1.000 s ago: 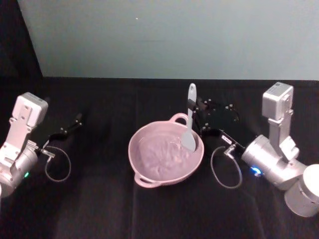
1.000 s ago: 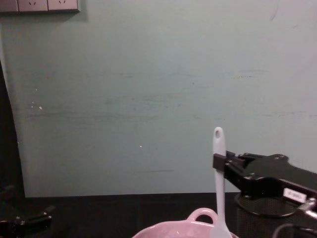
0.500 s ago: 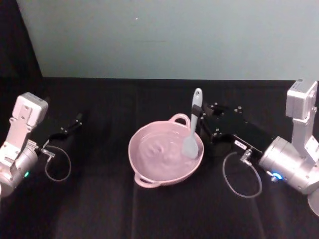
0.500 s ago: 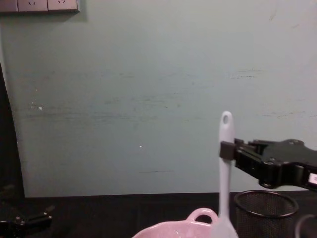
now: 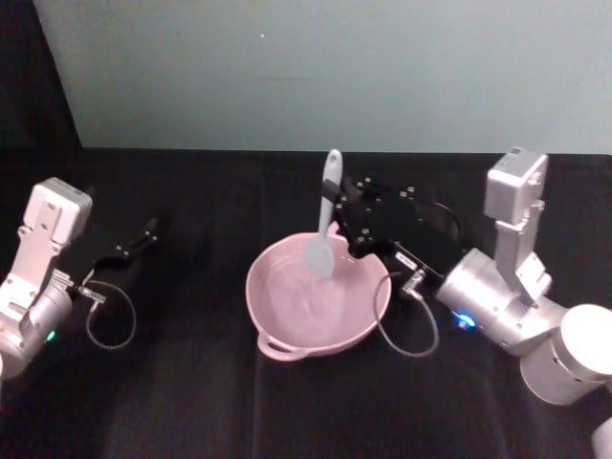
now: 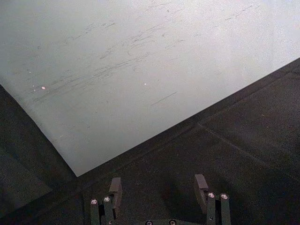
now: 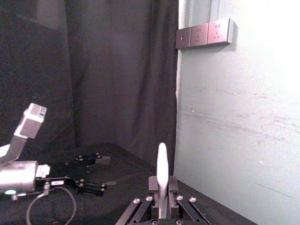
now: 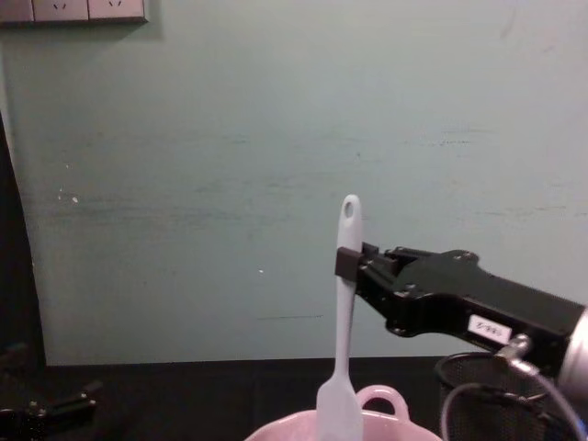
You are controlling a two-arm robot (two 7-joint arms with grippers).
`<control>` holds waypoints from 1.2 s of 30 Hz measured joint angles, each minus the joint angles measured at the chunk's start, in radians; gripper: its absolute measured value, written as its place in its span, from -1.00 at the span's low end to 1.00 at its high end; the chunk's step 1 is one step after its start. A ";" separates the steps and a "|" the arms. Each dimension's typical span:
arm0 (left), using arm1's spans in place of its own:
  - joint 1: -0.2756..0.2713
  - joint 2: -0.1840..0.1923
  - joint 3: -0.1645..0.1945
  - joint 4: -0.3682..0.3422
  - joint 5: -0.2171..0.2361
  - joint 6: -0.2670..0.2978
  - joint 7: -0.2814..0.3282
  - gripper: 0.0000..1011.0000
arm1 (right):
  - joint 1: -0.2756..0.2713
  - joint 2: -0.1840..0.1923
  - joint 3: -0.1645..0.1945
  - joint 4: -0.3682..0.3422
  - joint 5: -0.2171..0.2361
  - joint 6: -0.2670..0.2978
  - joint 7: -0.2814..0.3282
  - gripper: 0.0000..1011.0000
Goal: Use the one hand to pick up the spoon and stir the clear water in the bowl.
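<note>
At the middle of the black desk (image 5: 191, 402) sits the pink bowl (image 5: 256, 304), the left gripper (image 5: 143, 234) idle near the left edge, fingers apart and empty, the right gripper (image 5: 335, 222) over the bowl's far rim, clamped on the upright white spoon (image 5: 320, 244), head down inside the bowl.

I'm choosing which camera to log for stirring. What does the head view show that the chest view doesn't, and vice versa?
Head view: the whole inside of the bowl, with the head of the spoon over its far part. Chest view: the spoon's near-upright stance from the side, the black mesh cup and the wall sockets. Both: the right gripper shut on the spoon's handle, the left gripper parked at the left.
</note>
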 joint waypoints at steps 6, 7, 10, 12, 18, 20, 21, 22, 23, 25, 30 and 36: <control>0.000 0.000 0.000 0.000 0.000 0.000 0.000 1.00 | 0.043 -0.047 -0.014 0.087 -0.044 -0.035 -0.025 -0.76; 0.000 0.000 0.000 0.000 0.000 0.000 0.000 1.00 | 0.048 -0.052 -0.015 0.098 -0.053 -0.040 -0.030 -0.75; 0.000 0.000 0.000 0.000 0.000 0.000 0.000 1.00 | 0.063 -0.070 -0.016 0.137 -0.086 -0.059 -0.052 -0.76; 0.000 0.000 0.000 0.000 0.000 0.000 0.000 1.00 | 0.069 -0.077 -0.015 0.152 -0.102 -0.067 -0.060 -0.75; 0.000 0.000 0.000 0.000 0.000 0.000 0.000 1.00 | 0.067 -0.076 0.005 0.169 -0.133 -0.076 -0.074 -0.75; 0.000 0.000 0.000 0.000 0.000 0.000 0.000 1.00 | 0.057 -0.068 0.012 0.156 -0.132 -0.069 -0.071 -0.75; 0.000 0.000 0.000 0.000 0.000 0.000 0.000 1.00 | 0.051 -0.064 0.015 0.147 -0.129 -0.065 -0.067 -0.75; 0.000 0.000 0.000 0.000 0.000 0.000 0.000 1.00 | 0.034 -0.053 0.022 0.124 -0.120 -0.055 -0.059 -0.75; 0.000 0.000 0.000 0.000 0.000 0.000 0.000 1.00 | 0.026 -0.049 0.025 0.111 -0.115 -0.050 -0.055 -0.75; 0.000 0.000 0.000 0.000 0.000 0.000 0.000 1.00 | -0.002 -0.031 0.032 0.068 -0.096 -0.036 -0.040 -0.76; 0.000 0.000 0.000 0.000 0.000 0.000 0.000 1.00 | -0.056 -0.001 0.034 -0.008 -0.053 0.001 -0.006 -0.75; 0.000 0.000 0.000 0.000 0.000 0.000 0.000 1.00 | -0.092 0.012 0.013 -0.059 -0.005 0.032 0.022 -0.75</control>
